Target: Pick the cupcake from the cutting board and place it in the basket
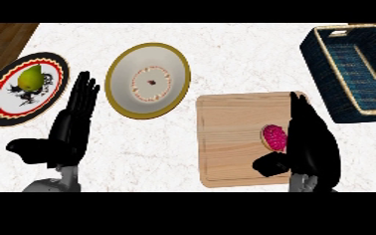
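Right beside the cupcake point(274, 136) on the cutting board point(228, 139): right robot hand point(316, 144), fingers straight, nothing clasped. Looks light, soft, smearable on top, so best pinched low round the wrapper. Idle and open, far left: left robot hand point(73, 124).

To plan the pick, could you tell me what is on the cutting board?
A pink-topped cupcake sits on the cutting board; the right hand covers its right side, so that part cannot be seen.
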Tool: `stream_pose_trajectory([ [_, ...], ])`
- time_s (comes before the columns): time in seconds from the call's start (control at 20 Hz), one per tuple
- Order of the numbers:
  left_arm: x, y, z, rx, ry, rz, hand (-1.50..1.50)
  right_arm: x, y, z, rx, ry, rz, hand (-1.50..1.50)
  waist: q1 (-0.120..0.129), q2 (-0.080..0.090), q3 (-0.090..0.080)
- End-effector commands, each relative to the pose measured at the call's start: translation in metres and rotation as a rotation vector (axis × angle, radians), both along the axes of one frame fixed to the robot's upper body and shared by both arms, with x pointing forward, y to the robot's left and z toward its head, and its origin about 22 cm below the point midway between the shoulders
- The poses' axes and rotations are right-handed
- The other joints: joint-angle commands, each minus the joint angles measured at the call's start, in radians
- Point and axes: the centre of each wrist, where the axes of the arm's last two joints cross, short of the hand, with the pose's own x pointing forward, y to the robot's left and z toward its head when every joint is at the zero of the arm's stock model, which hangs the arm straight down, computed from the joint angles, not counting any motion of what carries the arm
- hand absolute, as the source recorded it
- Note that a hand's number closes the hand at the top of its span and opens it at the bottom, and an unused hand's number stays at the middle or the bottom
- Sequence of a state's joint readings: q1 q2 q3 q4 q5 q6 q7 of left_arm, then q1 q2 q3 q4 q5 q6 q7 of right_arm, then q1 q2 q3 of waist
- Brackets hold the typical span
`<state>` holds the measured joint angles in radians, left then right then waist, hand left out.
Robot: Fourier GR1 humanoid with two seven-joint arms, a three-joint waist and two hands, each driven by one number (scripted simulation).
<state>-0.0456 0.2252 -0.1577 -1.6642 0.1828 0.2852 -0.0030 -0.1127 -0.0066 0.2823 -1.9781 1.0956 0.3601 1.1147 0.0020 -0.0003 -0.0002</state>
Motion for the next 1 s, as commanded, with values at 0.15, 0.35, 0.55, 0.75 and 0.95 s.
stream_pose_trajectory([
  [0.15, 0.012, -0.012, 0.002, 0.008, 0.005, -0.01, 0.0, 0.019, -0.013, -0.021, 0.002, 0.063, -0.116, -1.5, -0.004, 0.001, 0.0],
  [0.35, -0.005, 0.002, 0.003, 0.009, 0.011, -0.019, 0.0, 0.023, 0.005, -0.025, 0.001, 0.068, -0.123, -1.5, 0.004, 0.0, 0.0],
  [0.55, -0.003, -0.006, -0.002, -0.003, 0.017, -0.008, 0.0, 0.012, -0.011, -0.045, 0.021, 0.128, -0.131, -1.5, -0.001, 0.0, 0.0],
  [0.75, 0.01, -0.002, 0.006, 0.005, -0.012, 0.001, 0.0, 0.014, -0.003, -0.046, 0.026, 0.134, -0.134, -1.5, -0.003, 0.0, 0.0],
  [0.95, -0.014, 0.003, 0.0, -0.006, 0.003, 0.008, 0.0, 0.018, -0.03, -0.064, 0.05, 0.112, -0.133, -1.5, 0.0, 0.0, 0.0],
])
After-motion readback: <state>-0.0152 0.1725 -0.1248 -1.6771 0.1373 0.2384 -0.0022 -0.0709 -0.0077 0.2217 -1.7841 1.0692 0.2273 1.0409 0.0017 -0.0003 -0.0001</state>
